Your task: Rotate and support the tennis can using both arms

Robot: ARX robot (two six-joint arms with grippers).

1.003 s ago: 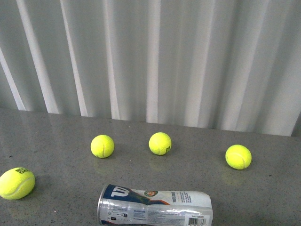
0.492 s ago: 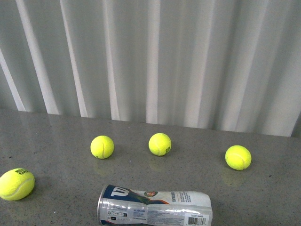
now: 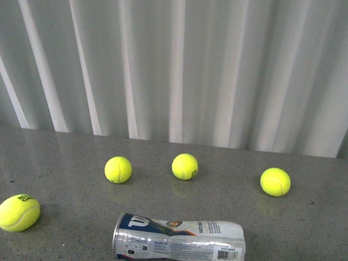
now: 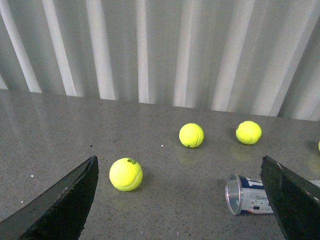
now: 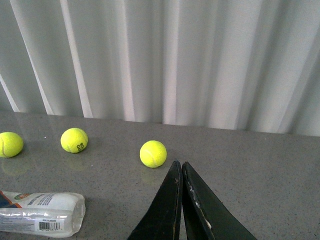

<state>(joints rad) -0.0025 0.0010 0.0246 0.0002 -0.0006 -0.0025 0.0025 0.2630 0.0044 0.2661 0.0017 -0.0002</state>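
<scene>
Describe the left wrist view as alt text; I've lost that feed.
The left gripper hangs open above a gray table. The tennis can lies on its side, partly hidden behind one finger, rim toward the camera. Yellow tennis balls sit beyond, before a white curtain.

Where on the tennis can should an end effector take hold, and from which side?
Probably just behind the silver rim of the tennis can, coming from above with the jaws across the tube. It lies on its side, its middle is dented, and the rimmed end looks stiffest. The left end effector is open; the right end effector is shut.
</scene>
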